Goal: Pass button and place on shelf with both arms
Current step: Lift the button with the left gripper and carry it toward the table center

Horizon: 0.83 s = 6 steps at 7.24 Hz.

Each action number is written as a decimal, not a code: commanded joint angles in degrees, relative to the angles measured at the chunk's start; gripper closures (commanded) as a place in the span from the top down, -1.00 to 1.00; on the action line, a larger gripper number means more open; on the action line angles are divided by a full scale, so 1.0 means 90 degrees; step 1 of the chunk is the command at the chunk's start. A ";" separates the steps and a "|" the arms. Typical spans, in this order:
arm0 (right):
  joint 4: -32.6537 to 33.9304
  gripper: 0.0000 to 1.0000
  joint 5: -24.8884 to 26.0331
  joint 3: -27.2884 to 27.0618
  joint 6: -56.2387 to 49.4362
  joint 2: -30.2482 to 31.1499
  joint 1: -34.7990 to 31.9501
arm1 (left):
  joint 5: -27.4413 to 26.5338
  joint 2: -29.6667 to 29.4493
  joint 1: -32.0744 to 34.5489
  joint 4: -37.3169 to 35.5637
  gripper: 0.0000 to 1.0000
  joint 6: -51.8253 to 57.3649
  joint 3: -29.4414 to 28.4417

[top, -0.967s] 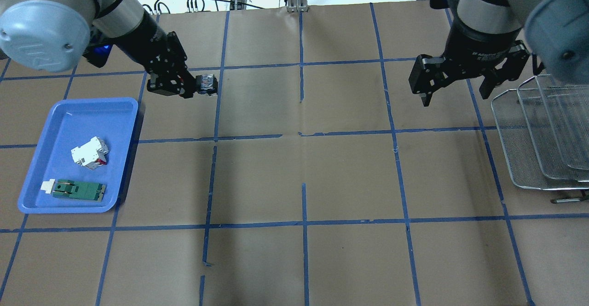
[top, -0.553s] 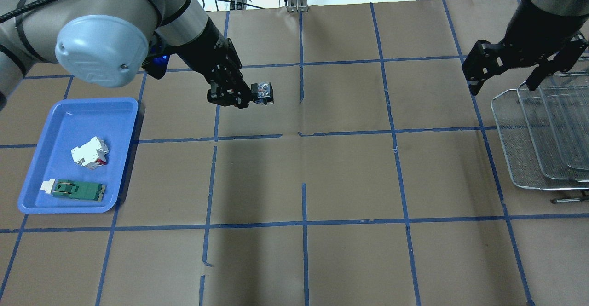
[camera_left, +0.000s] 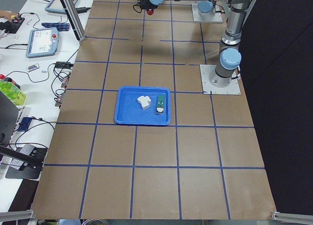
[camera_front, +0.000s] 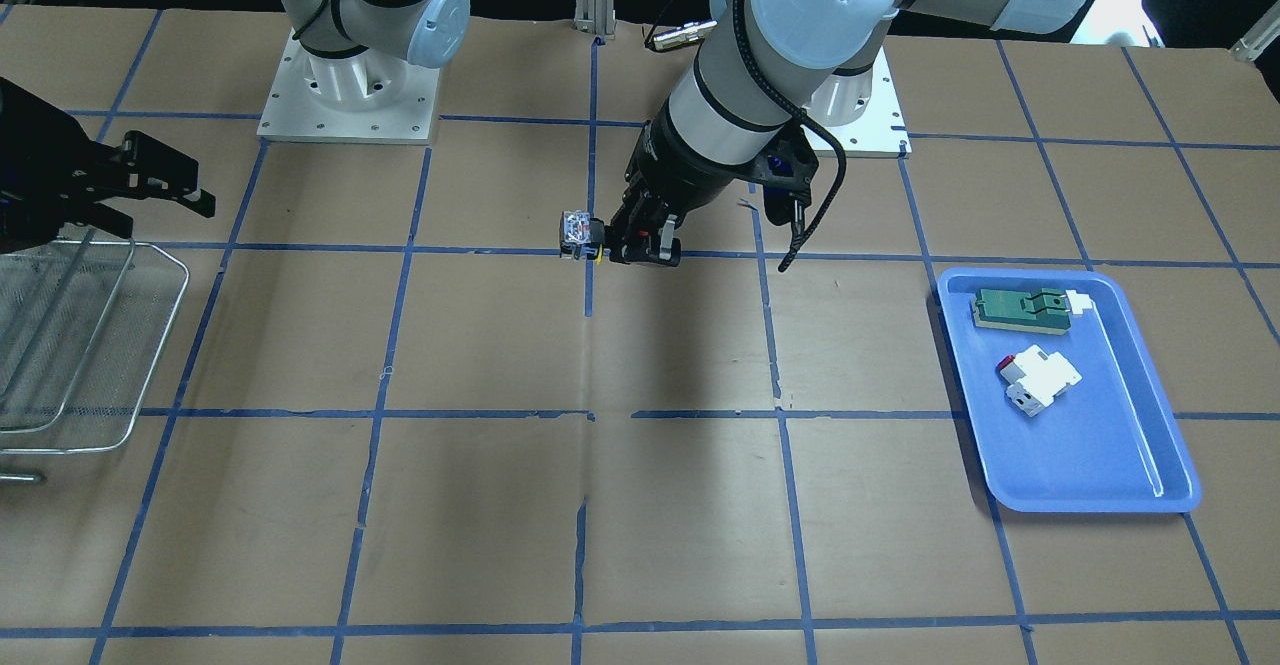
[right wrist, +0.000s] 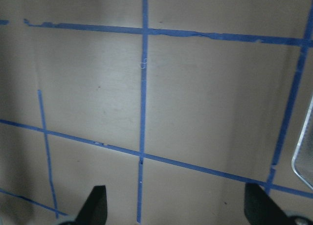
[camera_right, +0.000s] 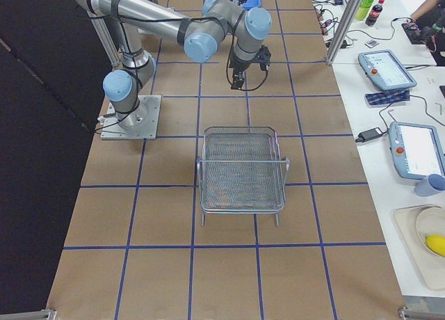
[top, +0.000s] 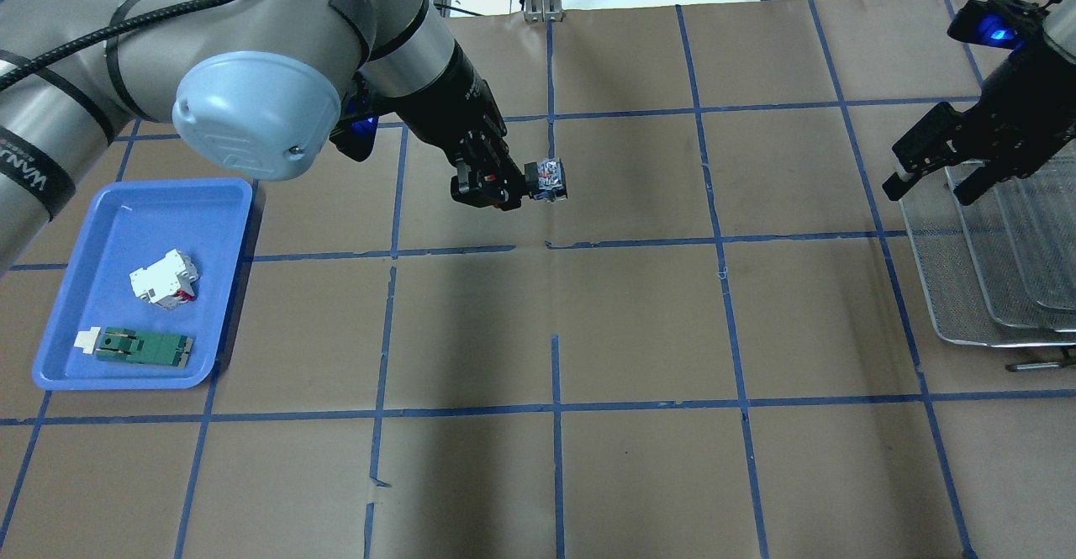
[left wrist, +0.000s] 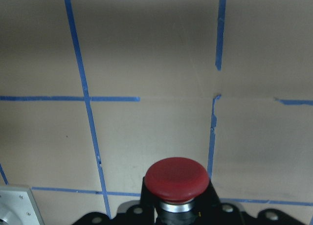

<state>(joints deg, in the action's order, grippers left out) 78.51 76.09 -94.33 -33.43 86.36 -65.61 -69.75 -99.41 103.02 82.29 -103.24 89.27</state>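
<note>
Altogether, one button (top: 551,181), one shelf (top: 967,290), two end effectors (top: 533,187) (top: 929,189).

1. Diffuse light from above; the desk (top: 639,324) shows a soft, wide shadow under the left arm (top: 252,63).
2. The overhead view's far strip is washed out white.
3. The left wrist view is sharp on the button (left wrist: 178,178); the right wrist view is softer, with pale glare.
4. Both side views go black on the robot's side.
</note>
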 commanded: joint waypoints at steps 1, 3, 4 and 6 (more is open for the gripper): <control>-0.0750 1.00 -0.1650 -0.0075 -0.0524 -0.0161 0.0025 | 0.0123 -0.0097 0.0251 -0.0090 -1.00 -0.0081 0.0042; -0.0804 1.00 -0.3213 -0.0105 -0.0495 -0.0338 -0.0102 | 0.0142 -0.0165 0.0544 -0.0762 -1.00 -0.0772 0.0091; -0.0745 1.00 -0.3520 -0.0240 -0.0485 -0.0376 -0.0238 | 0.0152 -0.0185 0.0604 -0.0784 -1.00 -0.0794 0.0100; -0.0755 1.00 -0.4465 -0.0679 -0.0465 -0.0425 -0.0841 | 0.0142 -0.0224 0.0730 -0.0813 -1.00 -0.1056 0.0081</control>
<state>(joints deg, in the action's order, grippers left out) 71.67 41.42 -98.28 -37.70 82.90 -69.69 -68.41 -101.19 108.78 75.31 -110.93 90.08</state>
